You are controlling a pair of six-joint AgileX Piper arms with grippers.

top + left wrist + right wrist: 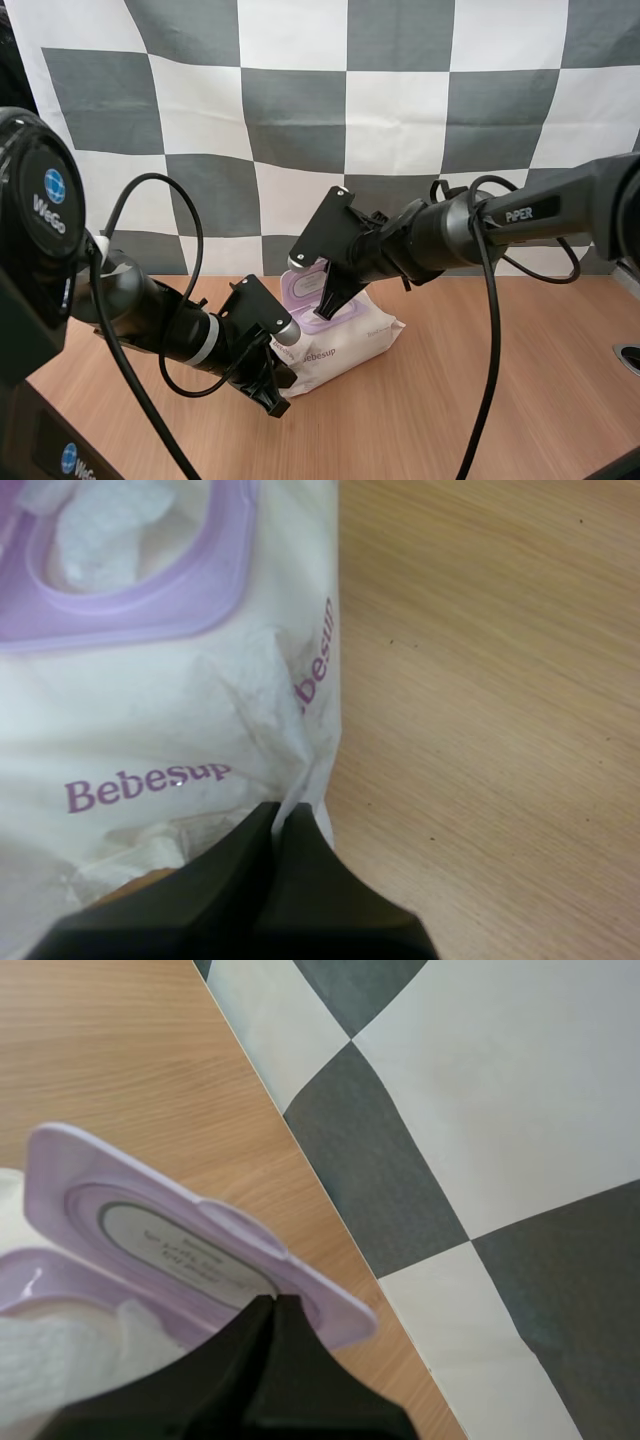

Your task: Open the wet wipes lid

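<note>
Low in the middle of the high view, on the table (480, 380), the pack of wet wipes (350, 345) lies with its lid (150, 1230) already swung up, my right gripper (272, 1305) shut and empty at the lid's inner face and my left gripper (282, 815) clamped on the pack's corner, so I judge little remains but letting go.
</note>
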